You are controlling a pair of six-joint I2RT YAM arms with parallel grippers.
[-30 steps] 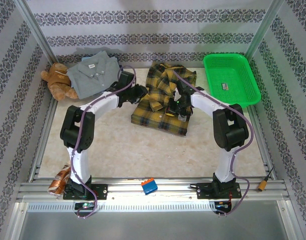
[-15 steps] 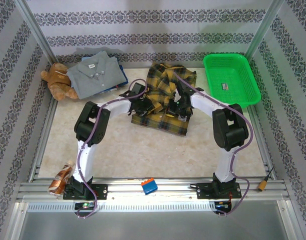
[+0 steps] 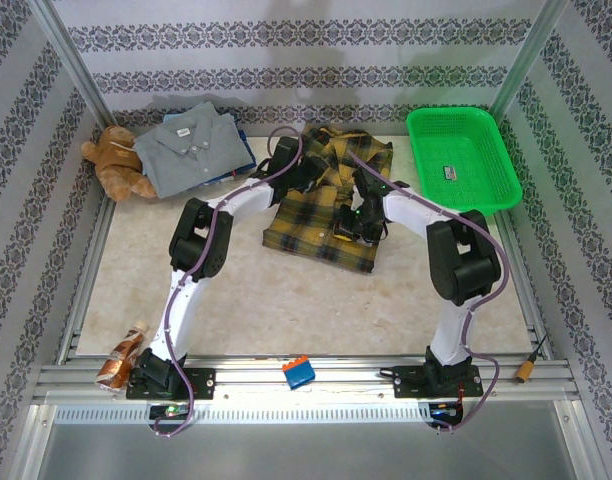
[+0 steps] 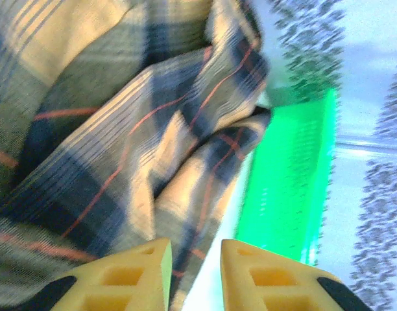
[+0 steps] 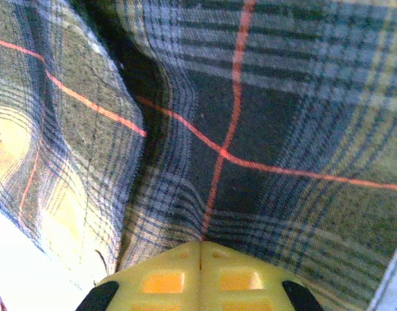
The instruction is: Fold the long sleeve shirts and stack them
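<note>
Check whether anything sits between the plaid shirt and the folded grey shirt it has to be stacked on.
No loose object lies between the plaid shirt and the grey shirt; only the left arm itself crosses that gap. The teddy bear sits beyond the grey shirt, out of the path.

Near table mostly bare; plaid shirt mid-back; basket blocks right; teddy left.

You have the spread shirt mid-rear on the surface. Folded shirt lies rear left, with the teddy bear just beside it on its left. Basket sits rear right, near the spread shirt's right side.
</note>
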